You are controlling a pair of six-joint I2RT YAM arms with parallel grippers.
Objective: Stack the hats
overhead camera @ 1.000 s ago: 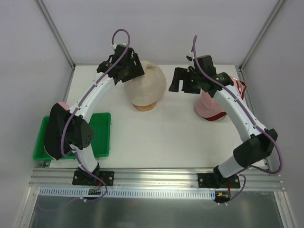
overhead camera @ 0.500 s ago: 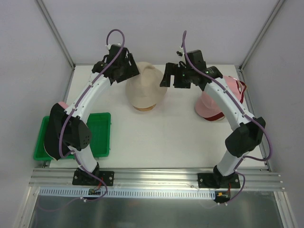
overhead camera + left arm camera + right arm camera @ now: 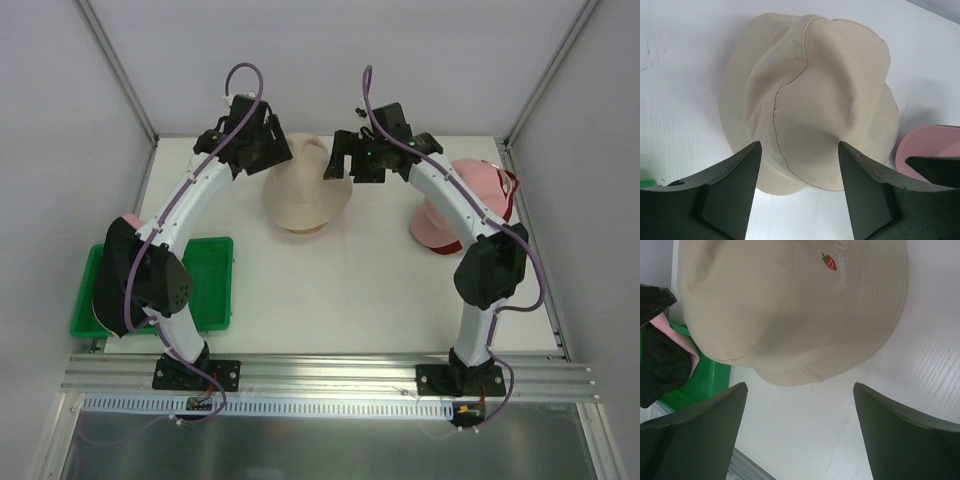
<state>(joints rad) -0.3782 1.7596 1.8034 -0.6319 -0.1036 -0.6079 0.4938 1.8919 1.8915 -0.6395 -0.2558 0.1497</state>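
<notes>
Flanking beige bucket hat [image 3: 305,195], crown up, left hand [image 3: 272,150] apart, right hand [image 3: 342,163] apart.

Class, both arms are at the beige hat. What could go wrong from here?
1. The left gripper and right gripper, both open, flank the same beige hat. If they close in together, they might knock each other.
2. The hat is soft and creased, so a pinch may catch only a fold and slip.
</notes>
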